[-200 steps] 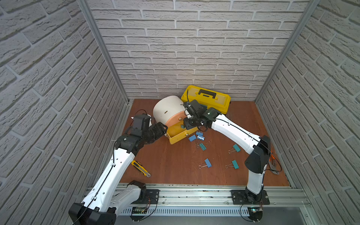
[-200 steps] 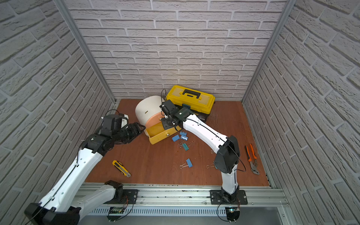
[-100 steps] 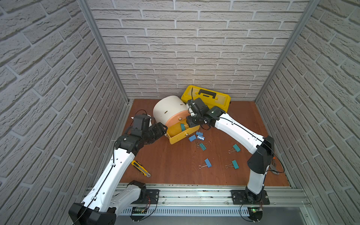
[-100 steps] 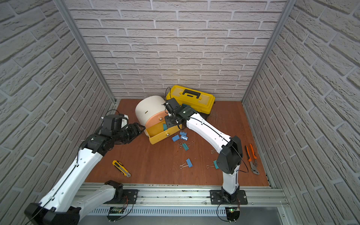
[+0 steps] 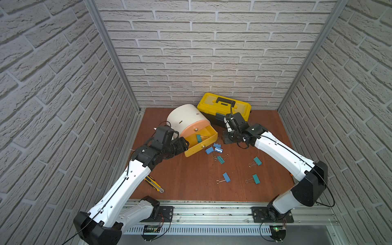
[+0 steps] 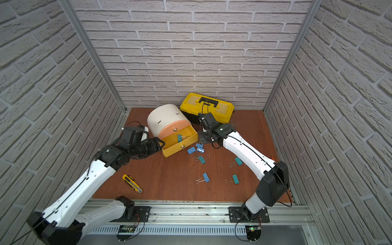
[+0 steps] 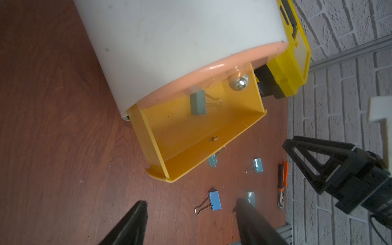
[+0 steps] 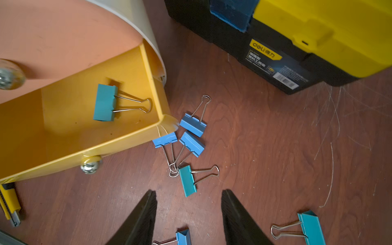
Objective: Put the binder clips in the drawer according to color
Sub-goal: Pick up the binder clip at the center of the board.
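The drawer cabinet (image 5: 185, 118) is a white drum lying on its side with a peach front. Its yellow drawer (image 5: 209, 142) is pulled out and holds one teal binder clip (image 8: 105, 102). Blue binder clips (image 5: 214, 148) lie clustered by the drawer's corner, with a teal one (image 5: 220, 159) just below them. More teal clips (image 5: 257, 161) and a blue one (image 5: 226, 177) are scattered nearer the front. My left gripper (image 7: 191, 204) stands open and empty at the drawer's left side. My right gripper (image 8: 189, 192) is open and empty above the clip cluster, right of the drawer.
A yellow-black toolbox (image 5: 222, 106) stands against the back wall behind my right wrist. A yellow utility knife (image 5: 153, 184) lies at the front left beside my left arm. Orange-handled pliers (image 7: 282, 182) lie near the right wall. Brick walls close in three sides.
My right gripper has drawn back from over the yellow drawer toward the right, opening wider and leaving the teal clip inside. The left arm has moved slightly to the right.
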Available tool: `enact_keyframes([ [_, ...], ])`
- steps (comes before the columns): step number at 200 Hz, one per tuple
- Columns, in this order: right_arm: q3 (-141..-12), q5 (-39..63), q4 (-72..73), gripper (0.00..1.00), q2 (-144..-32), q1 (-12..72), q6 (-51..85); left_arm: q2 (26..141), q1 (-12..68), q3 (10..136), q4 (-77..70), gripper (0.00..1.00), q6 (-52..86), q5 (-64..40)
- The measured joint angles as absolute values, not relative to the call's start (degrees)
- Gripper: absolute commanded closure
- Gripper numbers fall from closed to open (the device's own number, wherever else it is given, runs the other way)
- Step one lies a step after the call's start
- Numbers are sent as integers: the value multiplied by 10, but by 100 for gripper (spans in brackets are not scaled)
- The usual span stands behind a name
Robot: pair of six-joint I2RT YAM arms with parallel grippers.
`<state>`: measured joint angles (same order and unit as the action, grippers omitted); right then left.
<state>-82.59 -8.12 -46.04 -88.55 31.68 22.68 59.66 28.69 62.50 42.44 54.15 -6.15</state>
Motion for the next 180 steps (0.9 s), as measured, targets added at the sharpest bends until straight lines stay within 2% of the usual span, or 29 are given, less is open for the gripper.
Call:
enact_keyframes([
  [54, -714, -81, -453, 42, -832, 274, 269, 597, 343, 617, 420, 29, 560, -28],
  [114, -595, -80, -450, 35, -795, 166, 355, 603, 411, 602, 408, 30, 585, 5],
  [180, -547, -78, -447, 26, -774, 74, 465, 646, 445, 602, 377, 29, 582, 15],
])
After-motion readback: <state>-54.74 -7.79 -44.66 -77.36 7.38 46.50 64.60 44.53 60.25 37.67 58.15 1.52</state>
